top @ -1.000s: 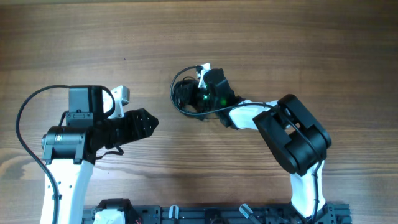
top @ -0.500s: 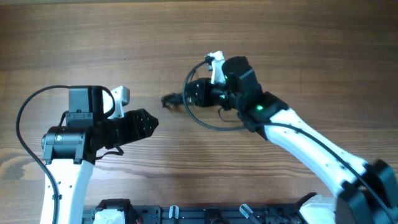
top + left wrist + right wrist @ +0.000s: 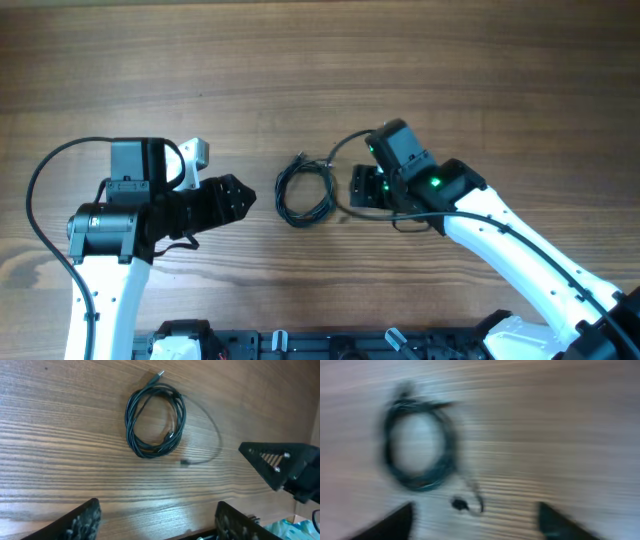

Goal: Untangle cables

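Soft, even light fills the overhead view — the tabletop [image 3: 300,60] reads sharp, with only faint, short shadows. The left wrist view is crisp too, with a pale sheen across the wood near the bottom (mild glare). The right wrist view is heavily motion-blurred — the cables [image 3: 422,481] smear into a soft dark ring.

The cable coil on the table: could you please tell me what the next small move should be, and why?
Probably lower the right tool onto the loose cable end and pinch it. The cable coil lies free on the table, that tool is open and empty, and this one strand trails out of the loops on its side.
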`<act>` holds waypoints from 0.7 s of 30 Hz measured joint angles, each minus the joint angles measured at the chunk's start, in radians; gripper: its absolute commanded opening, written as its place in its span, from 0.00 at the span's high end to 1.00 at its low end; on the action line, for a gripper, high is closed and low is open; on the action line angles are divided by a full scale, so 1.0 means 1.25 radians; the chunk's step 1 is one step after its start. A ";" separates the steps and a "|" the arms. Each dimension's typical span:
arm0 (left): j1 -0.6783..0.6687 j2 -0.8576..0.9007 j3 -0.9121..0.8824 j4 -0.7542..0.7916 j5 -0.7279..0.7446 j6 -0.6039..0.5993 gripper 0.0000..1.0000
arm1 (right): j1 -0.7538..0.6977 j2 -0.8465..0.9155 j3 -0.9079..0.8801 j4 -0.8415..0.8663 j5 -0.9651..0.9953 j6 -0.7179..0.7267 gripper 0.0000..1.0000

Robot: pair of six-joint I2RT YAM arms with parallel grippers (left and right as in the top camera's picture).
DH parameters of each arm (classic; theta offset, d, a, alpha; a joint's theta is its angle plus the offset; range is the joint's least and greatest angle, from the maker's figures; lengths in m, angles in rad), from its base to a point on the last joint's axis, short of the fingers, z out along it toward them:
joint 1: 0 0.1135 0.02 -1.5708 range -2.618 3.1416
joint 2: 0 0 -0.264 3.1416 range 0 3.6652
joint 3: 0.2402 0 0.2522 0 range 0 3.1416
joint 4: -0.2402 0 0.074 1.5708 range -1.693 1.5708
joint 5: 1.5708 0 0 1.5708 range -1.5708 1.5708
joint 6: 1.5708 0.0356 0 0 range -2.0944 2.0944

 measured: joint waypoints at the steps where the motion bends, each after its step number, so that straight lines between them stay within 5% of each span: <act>1: 0.000 0.000 0.000 0.000 0.000 0.000 0.22 | -0.009 0.000 0.000 -0.009 0.033 0.024 0.00; 6: 0.000 0.000 0.000 0.003 0.000 0.000 0.22 | -0.034 0.000 0.000 0.046 -0.090 -0.017 0.00; 10: 0.000 0.000 0.000 0.024 -0.001 0.000 0.23 | 0.020 0.009 0.000 0.037 -0.330 -0.164 0.01; 16: 0.000 0.000 0.000 0.089 -0.039 -0.002 0.23 | 0.073 0.088 0.000 0.000 -0.336 -0.325 0.01; 21: 0.000 0.000 0.000 0.088 -0.043 -0.008 0.23 | 0.073 0.187 0.000 0.136 -0.376 -0.340 0.19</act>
